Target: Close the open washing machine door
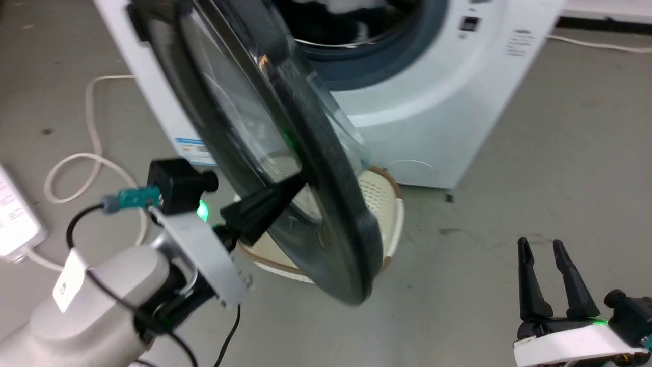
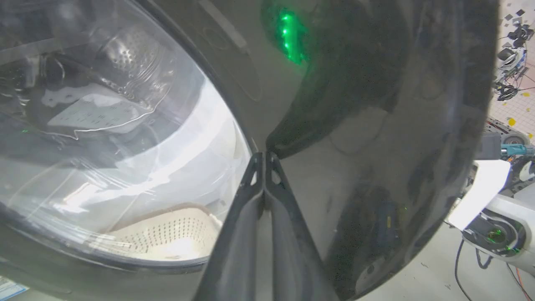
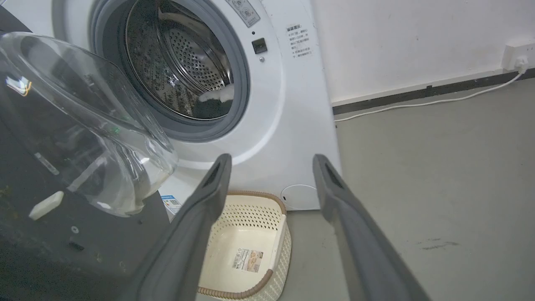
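Starting at the left pincer (image 1: pixel 298 181): shut tight, with both fingers (image 2: pixel 284 234) squeezed together and nothing between them. Pushed up with its tips against the washing machine door (image 1: pixel 316 153), right where the wide black rim meets the clear glass. Touching, not gripping.

Just past the tips, through the glass, a look at the cream basket (image 2: pixel 167 234) with lots of little holes. Sitting on the floor (image 1: pixel 560 178), half hidden under the low edge of the door.

Further out past the door, the washing machine (image 1: pixel 433 112), big and white, with its round hole open. Swung well out from it, the door, hanging at a slant and not shut. Near the pincer's wrist, on the low front corner of the machine, a small blue label (image 1: pixel 191 148). Out to the left of that arm, a pale cable (image 1: pixel 91 153) in loops on the floor.

Over to the right pincer (image 1: pixel 540 244): wide apart, holding nothing, down low and well away from the door. Pointing at the front of the machine. Straight ahead between its fingers, the basket, and beyond that the white front. Up and left of the tips, the shiny steel drum (image 3: pixel 184 62) with a grey ring around it. Left of its fingers, the glass bowl of the door.
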